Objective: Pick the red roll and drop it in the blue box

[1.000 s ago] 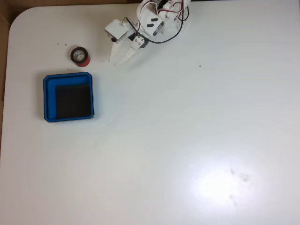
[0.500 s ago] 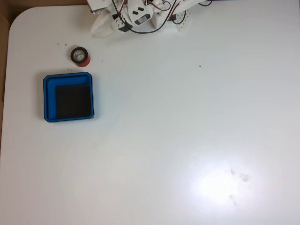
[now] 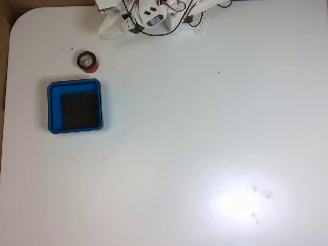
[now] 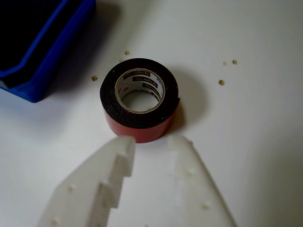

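Hovering short of the red roll (image 4: 140, 99), the gripper (image 4: 151, 141), fingers spread, needed to straddle it squarely.

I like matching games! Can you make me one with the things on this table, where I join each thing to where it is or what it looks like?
Things:
1. red roll
2. blue box
3. gripper
4. table

Descriptions:
A. white and bare on the right in the fixed view
B. lying flat on the table, just ahead of the fingertips in the wrist view
C. black floor inside, nothing in it
D. white, pointing at the roll, not touching it

Pairs: 1-B, 2-C, 3-D, 4-A
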You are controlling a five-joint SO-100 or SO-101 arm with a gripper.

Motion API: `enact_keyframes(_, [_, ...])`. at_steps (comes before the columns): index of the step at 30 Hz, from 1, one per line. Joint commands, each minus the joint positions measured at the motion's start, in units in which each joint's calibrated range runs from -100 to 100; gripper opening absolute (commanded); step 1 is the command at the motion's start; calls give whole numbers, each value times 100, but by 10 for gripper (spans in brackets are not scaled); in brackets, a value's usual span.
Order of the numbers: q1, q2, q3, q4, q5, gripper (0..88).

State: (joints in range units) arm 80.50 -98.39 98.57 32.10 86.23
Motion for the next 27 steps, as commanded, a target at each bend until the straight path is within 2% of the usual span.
enact_keyframes(1, [44,6,-252,-91,28,7])
enact_keyframes(7, [25,1077,-1240,-83,37,7])
enact_keyframes(19, [-53,4772,-4133,-42,-24,7])
enact_keyframes(27, [-63,6352,-4996,-34,11,8])
